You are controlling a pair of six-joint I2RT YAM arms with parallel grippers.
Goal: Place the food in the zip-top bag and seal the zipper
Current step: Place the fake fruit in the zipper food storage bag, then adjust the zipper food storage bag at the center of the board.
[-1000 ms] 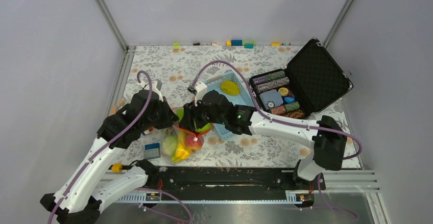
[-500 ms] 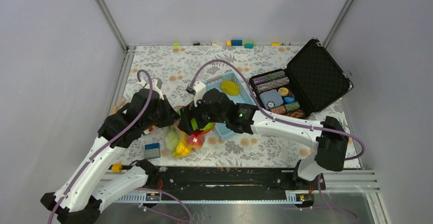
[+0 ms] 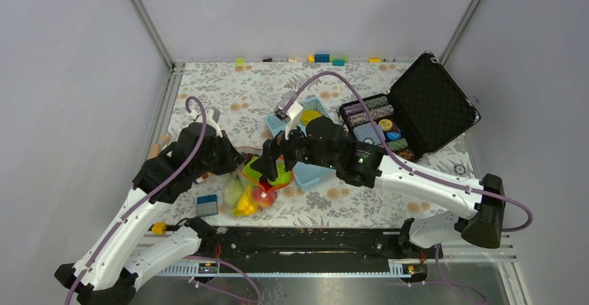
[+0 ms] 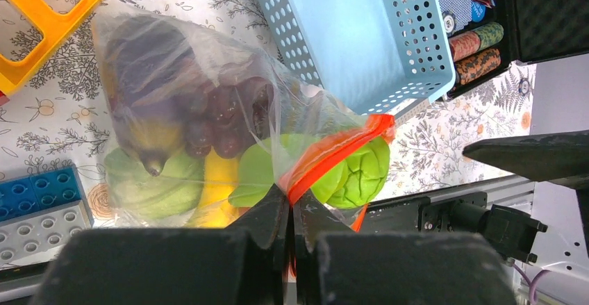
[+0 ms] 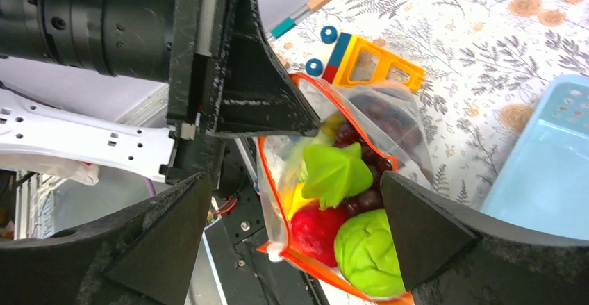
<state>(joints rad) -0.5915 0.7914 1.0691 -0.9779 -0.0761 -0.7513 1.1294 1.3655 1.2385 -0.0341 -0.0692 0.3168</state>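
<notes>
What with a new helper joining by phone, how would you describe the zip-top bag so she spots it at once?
From the black poker-chip case on the right of the floral table, move left past the light-blue basket. The zip-top bag lies just beyond, its mouth pinched in the left claw. It alone is clear, crinkly, edged orange-red, holding toy fruit.
</notes>
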